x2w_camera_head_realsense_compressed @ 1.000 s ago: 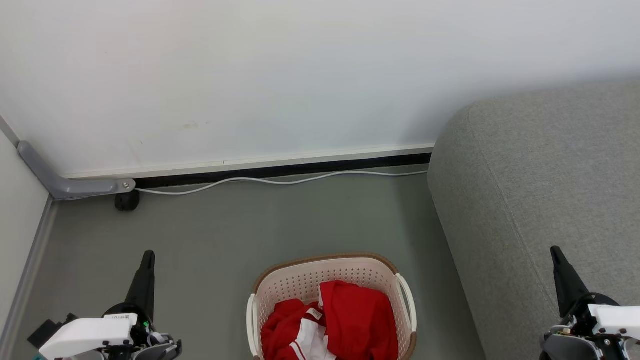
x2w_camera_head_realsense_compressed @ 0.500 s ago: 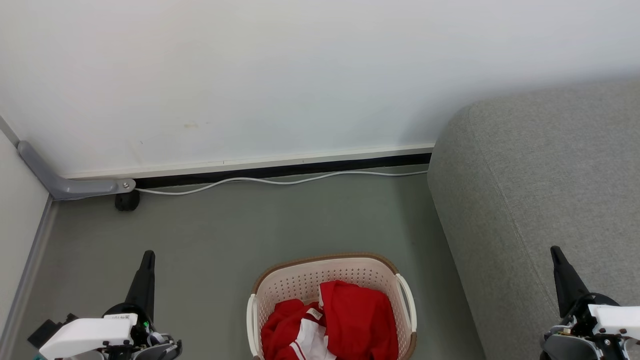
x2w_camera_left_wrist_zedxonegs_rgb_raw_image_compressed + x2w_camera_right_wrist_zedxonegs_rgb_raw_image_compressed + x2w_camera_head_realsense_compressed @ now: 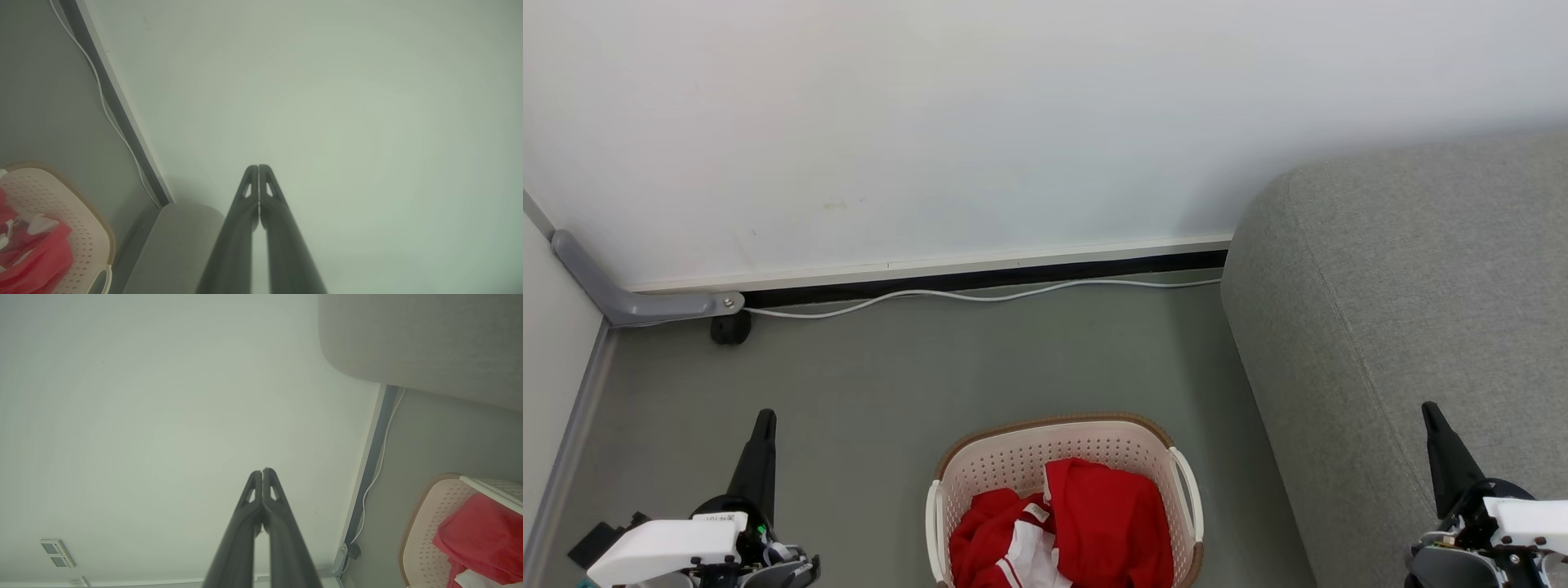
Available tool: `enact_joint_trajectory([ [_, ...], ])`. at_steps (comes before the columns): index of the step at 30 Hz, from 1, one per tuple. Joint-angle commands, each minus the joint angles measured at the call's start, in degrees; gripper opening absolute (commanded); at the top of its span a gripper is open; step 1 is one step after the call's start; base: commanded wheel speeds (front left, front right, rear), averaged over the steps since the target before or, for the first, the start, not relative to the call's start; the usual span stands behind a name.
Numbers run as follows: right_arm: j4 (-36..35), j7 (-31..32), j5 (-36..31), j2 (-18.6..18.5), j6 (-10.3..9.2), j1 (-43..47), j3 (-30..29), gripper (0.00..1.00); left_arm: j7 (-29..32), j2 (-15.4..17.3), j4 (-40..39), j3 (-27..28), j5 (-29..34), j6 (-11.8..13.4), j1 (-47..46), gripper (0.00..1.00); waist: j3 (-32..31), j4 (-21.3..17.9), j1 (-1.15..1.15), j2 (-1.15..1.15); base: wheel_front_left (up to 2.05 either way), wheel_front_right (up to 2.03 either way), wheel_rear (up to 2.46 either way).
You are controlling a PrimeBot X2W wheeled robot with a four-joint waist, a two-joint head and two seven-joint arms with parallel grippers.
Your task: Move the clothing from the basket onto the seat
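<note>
Red clothing (image 3: 1086, 527) with white panels lies bunched inside the cream basket (image 3: 1013, 457), which stands on the grey floor at the bottom middle of the head view. To its right rises the light grey seat (image 3: 1413, 286). My left gripper (image 3: 765, 416) is at the lower left, shut and empty, well left of the basket. My right gripper (image 3: 1427, 408) is at the lower right over the seat, shut and empty. In the left wrist view the left gripper (image 3: 258, 166) points at the wall, with the basket (image 3: 88, 232) and clothing (image 3: 36, 257) at lower left. In the right wrist view the right gripper (image 3: 262, 471) is shut, basket (image 3: 425, 522) and clothing (image 3: 478, 539) at lower right.
A white wall with a dark baseboard (image 3: 980, 278) closes the far side, and a white cable (image 3: 980, 296) runs along it. A grey bracket with a black caster (image 3: 730, 327) sits at the left corner. Grey floor (image 3: 931, 367) lies between wall and basket.
</note>
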Motion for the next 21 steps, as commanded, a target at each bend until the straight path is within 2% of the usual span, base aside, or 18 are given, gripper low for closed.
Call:
enact_joint_trajectory([
  [1,-1.5,0.4,-0.3,-0.6,0.09,-2.1,1.0,0.0,0.4,0.5,-1.3,1.8,0.2,-0.5,-3.3,0.0,0.0,0.0,0.0,0.0,0.0,0.0,0.0],
  [2,-1.5,0.4,-0.3,-0.6,0.09,-2.1,1.0,1.0,0.4,0.5,-1.3,1.8,0.2,-0.5,-3.3,1.0,0.0,0.0,0.0,0.0,0.0,0.0,0.0],
  [3,0.2,0.0,0.0,0.0,0.0,0.0,0.1,1.0,0.0,0.0,0.2,0.0,0.0,0.0,0.1,1.0,0.0,0.0,0.0,0.0,0.0,0.0,0.0],
  [6,2.3,0.0,0.0,0.8,0.0,1.6,0.4,1.0,-0.1,-0.7,2.4,-0.1,0.0,0.1,1.6,1.0,0.0,0.0,0.0,0.0,0.0,0.0,0.0],
  [13,1.8,-0.2,-0.3,0.1,0.01,0.6,0.6,1.0,-1.3,-0.6,2.3,-0.4,0.6,0.1,0.8,1.0,0.0,0.0,0.13,0.0,0.0,0.0,0.0],
  [17,1.7,-0.6,-0.8,-0.3,0.01,0.1,1.0,1.0,-1.9,-0.6,2.2,-0.4,1.3,0.1,0.5,1.0,0.1,-0.1,0.01,0.0,0.0,0.0,0.0],
  [21,1.6,-1.3,-1.4,-0.9,0.01,-0.5,1.6,1.0,-2.6,-0.6,2.1,-0.5,2.4,0.0,0.0,1.0,0.3,-0.1,0.0,0.0,0.0,0.0,0.0],
])
